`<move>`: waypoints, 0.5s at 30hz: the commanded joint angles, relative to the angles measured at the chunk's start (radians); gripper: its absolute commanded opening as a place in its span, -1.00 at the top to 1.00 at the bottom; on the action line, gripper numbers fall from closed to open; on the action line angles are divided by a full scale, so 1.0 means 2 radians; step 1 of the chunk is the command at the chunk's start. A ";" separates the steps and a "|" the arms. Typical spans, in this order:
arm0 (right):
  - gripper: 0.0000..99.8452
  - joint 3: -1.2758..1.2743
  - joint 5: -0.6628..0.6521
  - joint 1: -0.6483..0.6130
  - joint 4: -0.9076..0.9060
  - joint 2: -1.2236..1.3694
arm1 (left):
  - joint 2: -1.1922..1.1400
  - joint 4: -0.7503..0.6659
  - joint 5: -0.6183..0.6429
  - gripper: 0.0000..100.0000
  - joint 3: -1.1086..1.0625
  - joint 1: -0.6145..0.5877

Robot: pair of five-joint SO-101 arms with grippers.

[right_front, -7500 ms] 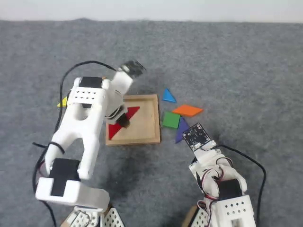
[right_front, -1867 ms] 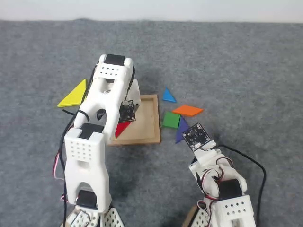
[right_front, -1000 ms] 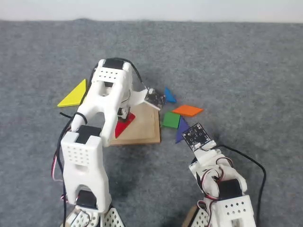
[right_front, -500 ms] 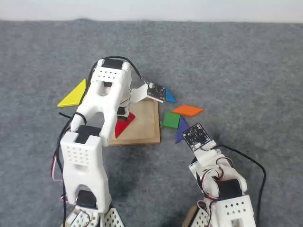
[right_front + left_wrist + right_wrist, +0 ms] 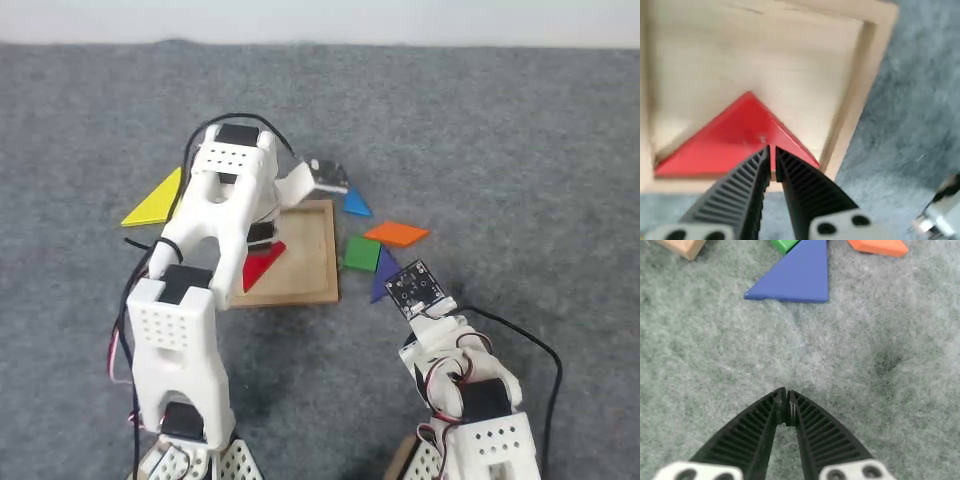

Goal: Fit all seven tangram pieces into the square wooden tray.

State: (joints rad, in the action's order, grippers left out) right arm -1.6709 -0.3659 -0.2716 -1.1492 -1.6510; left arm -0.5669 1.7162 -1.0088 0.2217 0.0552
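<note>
Grippers first: my left gripper and my right gripper are both pinched closed, the jaws meeting at the tips with nothing between them.

Farthest left on the grey carpet lies the yellow triangle, flat and well apart from the wooden tray, on the outer side of my left arm. That arm stretches out over the tray's left part. Under it, the left gripper's tips sit above the red triangle, close to the edge of its long side. I cannot tell whether they touch it. The red triangle lies flat inside the tray, its long side against one wall and its point toward the tray's middle.

Right of the tray the other pieces I can see lie on the carpet. A light blue triangle sits just off the far right corner. The green square is just beside the right wall, with the orange parallelogram at its far right corner. The dark blue triangle lies against the square's right side.

On the right, my right arm holds its gripper over bare carpet, near the dark blue triangle but apart from it.
</note>
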 commanded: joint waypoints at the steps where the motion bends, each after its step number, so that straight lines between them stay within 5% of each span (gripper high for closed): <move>1: 0.99 -0.002 0.002 0.005 -0.001 0.003 | 0.063 0.020 0.091 0.98 0.018 -0.003; 4: 0.99 -0.002 0.002 0.005 -0.001 0.003 | 0.087 0.019 0.244 0.98 0.019 -0.004; 11: 0.99 -0.002 0.002 0.005 -0.001 0.003 | 0.136 0.016 0.779 0.98 0.032 -0.050; 15: 0.99 -0.002 0.002 0.005 -0.001 0.003 | 0.136 0.014 0.828 0.98 0.056 -0.034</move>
State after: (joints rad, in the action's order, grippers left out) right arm -1.6709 -0.3659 -0.2716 -1.1492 -1.6510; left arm -0.3675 1.7177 0.4304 0.2539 -0.0322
